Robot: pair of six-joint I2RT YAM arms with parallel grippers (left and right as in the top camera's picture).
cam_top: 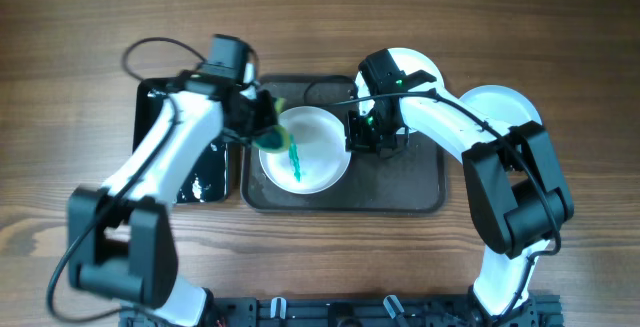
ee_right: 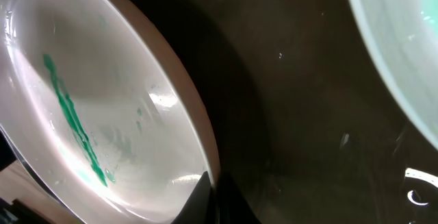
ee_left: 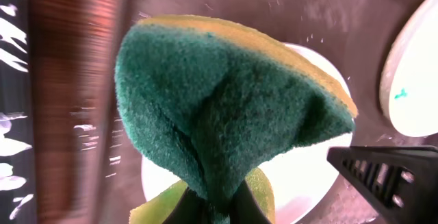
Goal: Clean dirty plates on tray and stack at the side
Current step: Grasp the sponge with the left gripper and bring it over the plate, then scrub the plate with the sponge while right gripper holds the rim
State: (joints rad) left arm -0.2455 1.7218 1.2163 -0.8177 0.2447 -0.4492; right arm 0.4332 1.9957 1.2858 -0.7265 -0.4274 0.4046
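A white plate (cam_top: pixel 305 149) with a green streak (cam_top: pixel 295 159) lies on the dark tray (cam_top: pixel 400 187); the streak also shows in the right wrist view (ee_right: pixel 72 121). My left gripper (cam_top: pixel 265 127) is shut on a green and yellow sponge (ee_left: pixel 226 107), held over the plate's left rim (ee_left: pixel 308 176). My right gripper (cam_top: pixel 358 132) is shut on the plate's right rim (ee_right: pixel 205 162). A second white plate (cam_top: pixel 415 67) sits at the tray's back right, and it shows a green spot in the left wrist view (ee_left: pixel 410 80).
A third white plate (cam_top: pixel 500 107) lies on the wooden table to the right of the tray. A glossy black tray (cam_top: pixel 160 157) stands to the left, under my left arm.
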